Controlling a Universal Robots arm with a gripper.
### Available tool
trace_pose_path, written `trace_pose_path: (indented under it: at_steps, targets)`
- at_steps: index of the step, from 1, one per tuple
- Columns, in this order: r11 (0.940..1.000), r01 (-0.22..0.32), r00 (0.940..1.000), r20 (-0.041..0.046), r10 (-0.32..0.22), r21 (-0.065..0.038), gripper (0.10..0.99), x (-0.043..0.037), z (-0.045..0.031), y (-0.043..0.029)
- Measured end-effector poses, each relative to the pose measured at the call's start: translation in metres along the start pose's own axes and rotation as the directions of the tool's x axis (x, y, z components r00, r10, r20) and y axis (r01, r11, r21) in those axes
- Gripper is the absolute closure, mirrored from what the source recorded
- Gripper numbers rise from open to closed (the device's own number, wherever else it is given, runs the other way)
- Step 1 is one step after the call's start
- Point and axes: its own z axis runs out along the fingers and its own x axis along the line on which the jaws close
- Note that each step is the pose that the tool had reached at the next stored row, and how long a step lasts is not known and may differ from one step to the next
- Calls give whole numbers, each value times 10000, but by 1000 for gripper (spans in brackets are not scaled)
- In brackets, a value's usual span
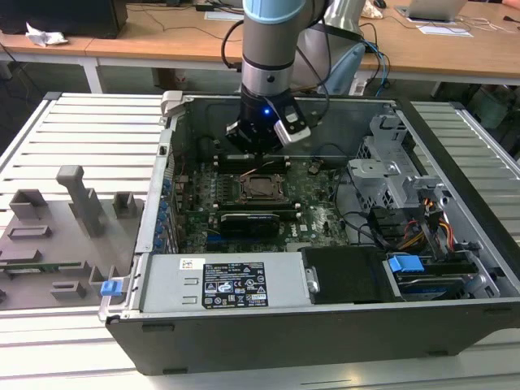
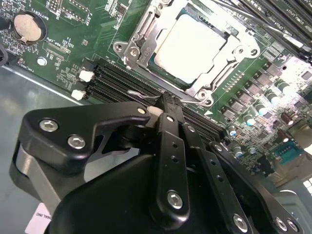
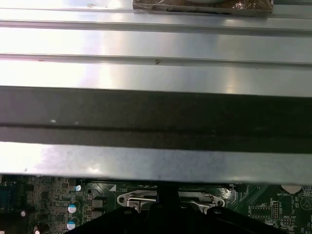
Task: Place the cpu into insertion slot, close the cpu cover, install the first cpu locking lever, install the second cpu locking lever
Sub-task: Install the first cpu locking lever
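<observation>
The cpu (image 2: 190,41), a pale silvery square, lies in its socket on the green board (image 2: 78,44). The cpu cover (image 2: 139,41), a silvery frame, lies flat around it. A thin wire locking lever (image 2: 139,93) ends just off the socket's edge. My gripper (image 2: 165,101) is shut, its tips right beside that lever end; whether they touch it I cannot tell. In the exterior view the gripper (image 1: 258,153) hangs low over the board just behind the cpu (image 1: 262,187). The first wrist view catches the cover's edge (image 3: 131,200).
The open computer case has a power supply (image 1: 227,284) at the front, a drive cage (image 1: 390,175) and loose cables (image 1: 422,227) on the exterior view's right. Memory slots (image 2: 122,80) run beside the socket. A grey fixture tray (image 1: 57,227) lies outside the case.
</observation>
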Motion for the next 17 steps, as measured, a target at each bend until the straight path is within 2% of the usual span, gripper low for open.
trace_pose_path:
  at_steps: [9,17]
  targets:
    - [10000,-1,10000,0,1,1,980,-52,41,16]
    - [10000,-1,10000,0,1,0,980,-150,107,26]
